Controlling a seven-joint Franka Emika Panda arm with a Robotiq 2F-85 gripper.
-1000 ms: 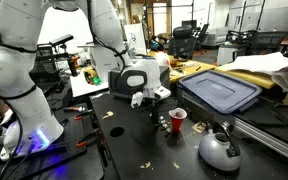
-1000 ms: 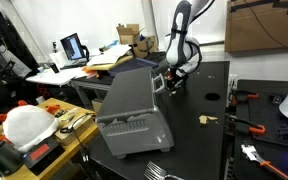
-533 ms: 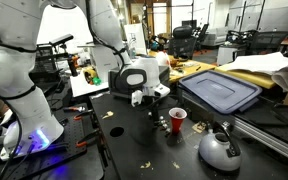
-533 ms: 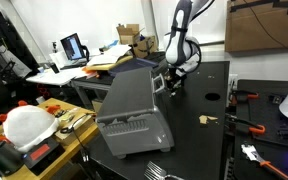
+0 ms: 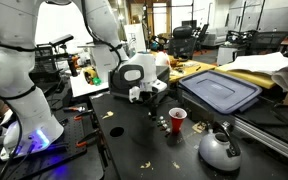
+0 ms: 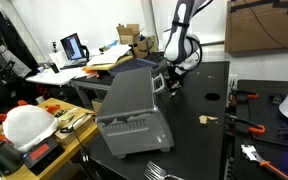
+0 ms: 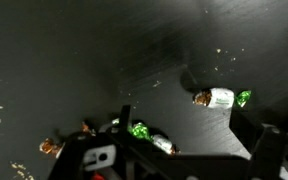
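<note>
1. A silvery wrapped sweet (image 7: 216,98), its twisted ends green and gold, lies mid-worktop (image 7: 74,50), clear of the edges.
2. The gripper (image 5: 151,95) hangs just above, jaws spread wide and empty, slightly higher than a second ago.

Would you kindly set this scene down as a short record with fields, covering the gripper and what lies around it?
gripper: gripper open, nothing seen between its fingers, low over the black table
nearest things: wrapped candies lying on the tabletop in the wrist view, apart from the fingers
beside: red cup, upright
further off: silver kettle; blue lid
contact: none visible
</note>
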